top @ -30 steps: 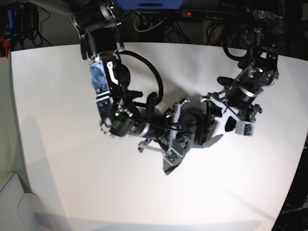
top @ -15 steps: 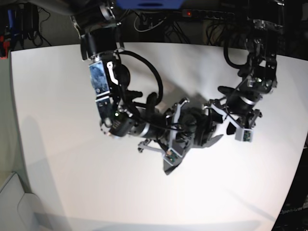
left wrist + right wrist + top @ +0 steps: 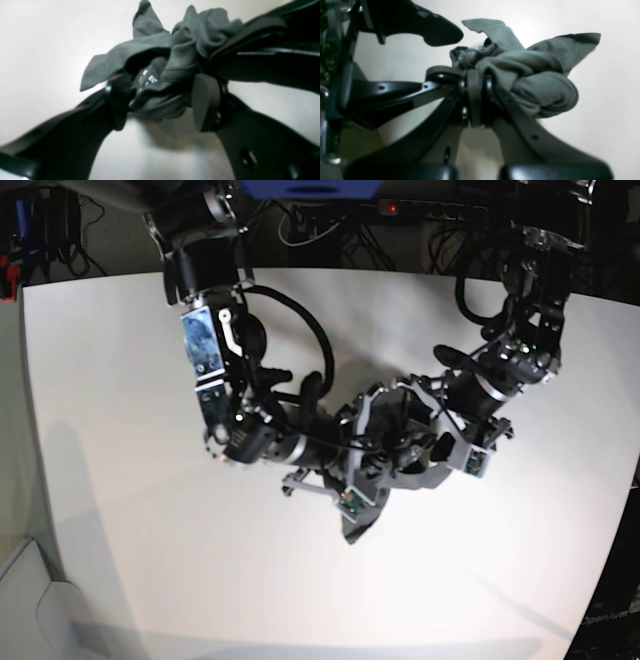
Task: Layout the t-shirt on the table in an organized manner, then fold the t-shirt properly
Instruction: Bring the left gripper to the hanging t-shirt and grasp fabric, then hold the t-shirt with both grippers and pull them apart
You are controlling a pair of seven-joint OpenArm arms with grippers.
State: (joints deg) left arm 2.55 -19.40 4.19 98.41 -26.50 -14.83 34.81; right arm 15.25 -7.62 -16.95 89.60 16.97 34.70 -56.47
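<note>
Right wrist: pincer (image 3: 476, 100) clamped on t-shirt (image 3: 540, 87)

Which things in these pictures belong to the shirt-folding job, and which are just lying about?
Part of the job:
- t-shirt, bunched up
- table
- right gripper, shut on the t-shirt
- left gripper, jaws around the bunch

Just lying about:
- cables and power strip behind the table
</note>
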